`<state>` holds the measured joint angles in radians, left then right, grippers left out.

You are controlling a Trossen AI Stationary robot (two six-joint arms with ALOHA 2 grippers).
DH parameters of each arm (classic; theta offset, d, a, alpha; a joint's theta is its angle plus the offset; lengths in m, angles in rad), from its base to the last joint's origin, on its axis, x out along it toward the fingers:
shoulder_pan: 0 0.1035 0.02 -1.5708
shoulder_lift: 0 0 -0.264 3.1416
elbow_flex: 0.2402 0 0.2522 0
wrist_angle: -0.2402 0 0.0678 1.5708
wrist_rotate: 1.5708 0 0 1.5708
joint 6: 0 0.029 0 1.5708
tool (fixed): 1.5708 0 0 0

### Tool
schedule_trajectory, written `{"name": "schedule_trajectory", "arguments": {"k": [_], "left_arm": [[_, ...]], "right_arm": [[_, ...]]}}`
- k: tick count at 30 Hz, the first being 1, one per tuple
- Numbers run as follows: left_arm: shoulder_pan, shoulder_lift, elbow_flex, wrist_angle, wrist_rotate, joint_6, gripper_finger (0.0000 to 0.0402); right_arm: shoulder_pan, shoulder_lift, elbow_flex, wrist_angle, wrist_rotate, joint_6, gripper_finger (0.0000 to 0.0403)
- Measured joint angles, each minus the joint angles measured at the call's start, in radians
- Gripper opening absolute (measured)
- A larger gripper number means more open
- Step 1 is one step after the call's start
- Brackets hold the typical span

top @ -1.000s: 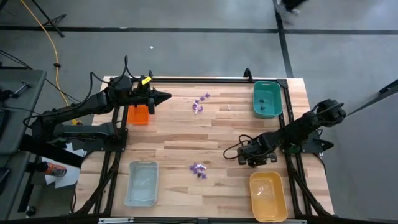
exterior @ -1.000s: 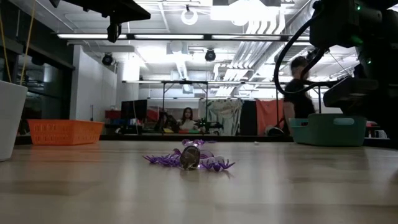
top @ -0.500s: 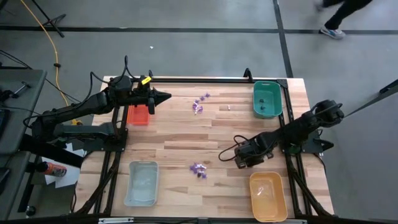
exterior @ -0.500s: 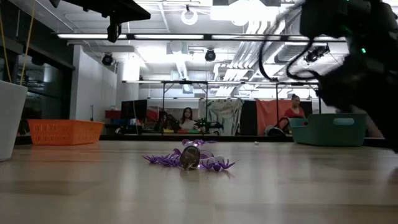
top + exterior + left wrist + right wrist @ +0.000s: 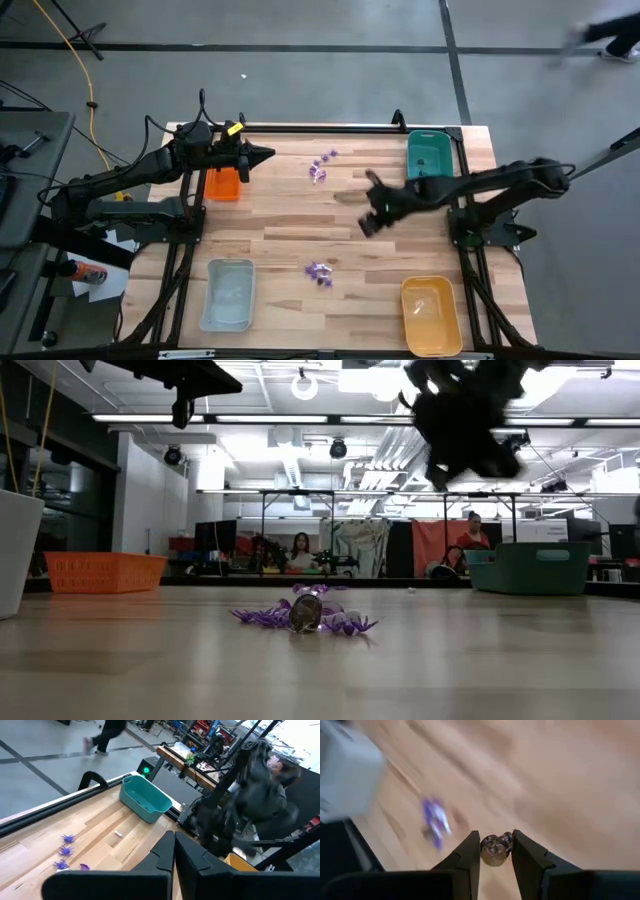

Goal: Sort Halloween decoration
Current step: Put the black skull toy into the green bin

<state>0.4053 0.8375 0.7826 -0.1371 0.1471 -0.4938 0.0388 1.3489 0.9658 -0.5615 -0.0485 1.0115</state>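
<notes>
Right gripper (image 5: 493, 851) blurred mid-table, pinching a small brownish piece (image 5: 495, 848); left gripper (image 5: 174, 851) closed empty by orange tray (image 5: 222, 184)

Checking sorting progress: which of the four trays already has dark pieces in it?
The green tray at the far right corner; small dark pieces lie inside, the others look empty.
</notes>
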Motion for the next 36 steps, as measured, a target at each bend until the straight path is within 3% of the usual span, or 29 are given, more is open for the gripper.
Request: {"name": "schedule_trajectory", "arguments": {"k": [6,9,14,24,30,36], "left_arm": [[0.000,0.000,0.000,0.010,-0.004,0.000,0.0000],[0.000,0.000,0.000,0.025,-0.004,0.000,0.0000],[0.000,0.000,0.000,0.094,-0.004,0.000,0.0000],[-0.001,0.000,0.000,0.292,-0.001,0.055,0.0000],[-0.001,0.000,0.000,0.291,0.000,0.059,0.0000],[-0.001,0.000,0.000,0.288,0.000,0.060,0.0000]], "right_arm": [[-0.154,-0.021,0.209,0.061,0.102,-0.423,0.0083],[-0.209,-0.023,0.310,0.139,0.095,-0.592,0.0083],[-0.262,-0.023,0.415,0.216,-0.009,-0.788,0.0083],[-0.274,-0.023,0.427,0.263,-0.070,-0.863,0.0083],[-0.275,-0.023,0.427,0.248,-0.072,-0.863,0.0083],[-0.309,-0.032,0.426,0.108,-0.067,-0.859,0.0083]]}}
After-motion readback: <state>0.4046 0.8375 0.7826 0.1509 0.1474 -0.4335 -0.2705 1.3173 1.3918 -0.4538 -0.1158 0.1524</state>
